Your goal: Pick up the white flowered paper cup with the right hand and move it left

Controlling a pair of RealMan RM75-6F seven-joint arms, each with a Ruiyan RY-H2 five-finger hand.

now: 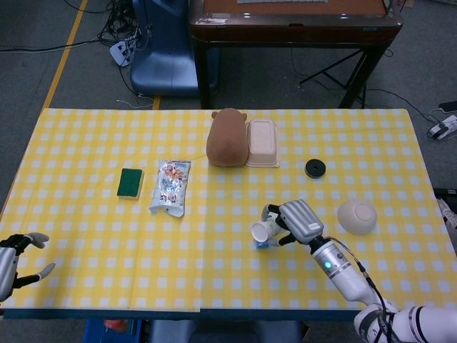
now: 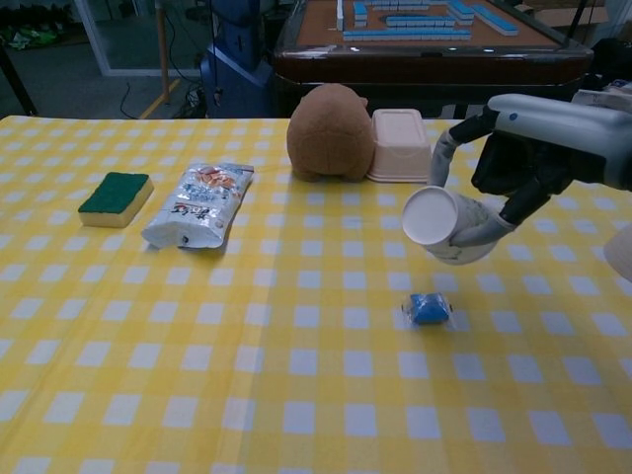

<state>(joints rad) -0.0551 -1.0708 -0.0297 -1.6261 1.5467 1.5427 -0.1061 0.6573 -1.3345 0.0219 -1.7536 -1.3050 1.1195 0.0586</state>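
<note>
My right hand (image 1: 298, 221) (image 2: 513, 163) grips the white paper cup (image 2: 440, 222) (image 1: 263, 230) and holds it on its side above the table, its round base facing the chest camera. In the chest view the cup hangs above a small blue wrapped item (image 2: 428, 308); in the head view it hides most of that item. My left hand (image 1: 16, 257) is open at the table's near left corner, holding nothing, and does not appear in the chest view.
A brown plush toy (image 1: 227, 137) and a beige lidded box (image 1: 262, 143) stand at the back middle. A snack bag (image 1: 170, 186) and a green sponge (image 1: 131, 183) lie to the left. A black disc (image 1: 315, 168) and an overturned beige bowl (image 1: 357, 216) sit to the right.
</note>
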